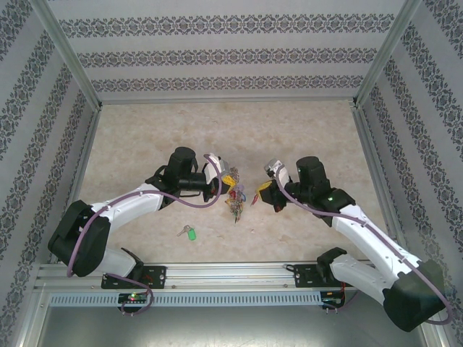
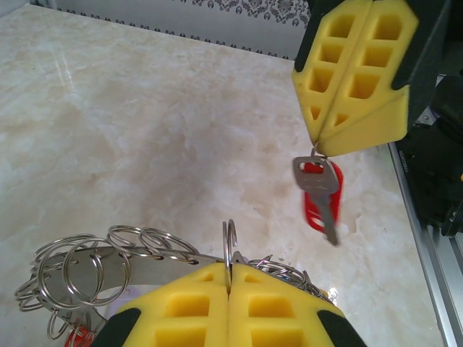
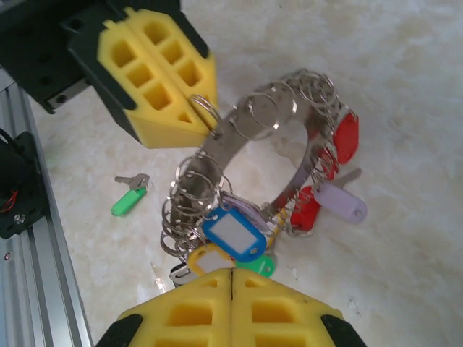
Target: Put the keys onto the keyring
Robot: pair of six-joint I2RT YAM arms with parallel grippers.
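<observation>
Two tight grips: my left pincer (image 2: pixel 228 283) clamps the keyring (image 3: pixel 217 144), my right pincer (image 2: pixel 318 144) pinches the red-tagged key (image 2: pixel 319 185).

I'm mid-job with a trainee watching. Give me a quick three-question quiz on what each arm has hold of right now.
1. Multiple choice: the right fingers are shut on A) the red-tagged key, B) the green-tagged key, C) nothing.
2. True or false: the green-tagged key is threaded on the keyring.
3. Fill in: the left fingers pinch a small split ____ on the keyring.
Key: 1 A. 2 False: it lies on the table, apart from the keyring. 3 ring.
</observation>
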